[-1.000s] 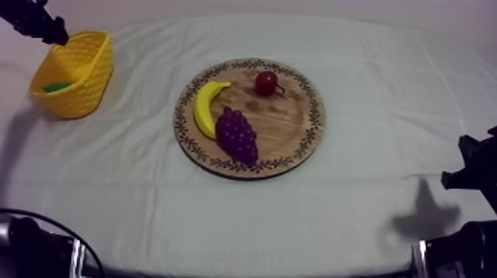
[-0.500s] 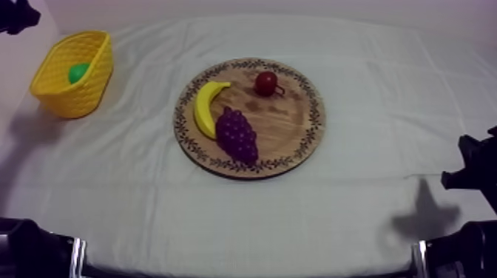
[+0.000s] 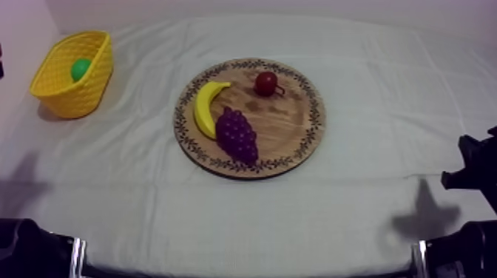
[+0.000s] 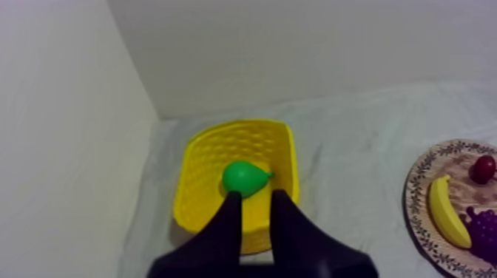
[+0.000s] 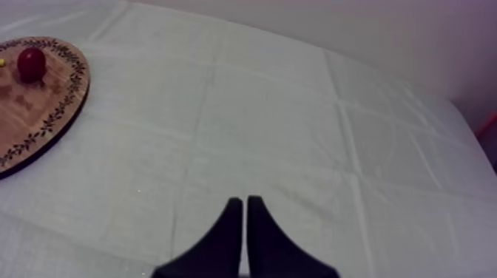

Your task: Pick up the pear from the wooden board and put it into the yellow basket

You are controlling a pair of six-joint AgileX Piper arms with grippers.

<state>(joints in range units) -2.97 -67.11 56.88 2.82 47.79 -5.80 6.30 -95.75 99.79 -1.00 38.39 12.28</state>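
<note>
The green pear [image 3: 80,69] lies inside the yellow basket [image 3: 74,96] at the table's far left. From the left wrist it shows as the pear [image 4: 245,177] on the floor of the basket [image 4: 200,163]. My left gripper [image 4: 257,196] is high up and well clear of the basket, out past the top view's left edge, its fingers slightly apart with nothing between them. The wooden board [image 3: 296,126] sits mid-table. My right gripper [image 5: 244,199] is shut over bare cloth, well to the right of the board [image 5: 44,118].
On the board lie a banana [image 3: 205,107], a bunch of grapes [image 3: 237,134] and a small red fruit [image 3: 265,83]. A wall rises close behind and to the left of the basket. My right arm [image 3: 473,170] rests at the table's right edge.
My left arm has drawn back from the basket's far rim and left the top view at its left edge. The pear now lies uncovered in the basket.
</note>
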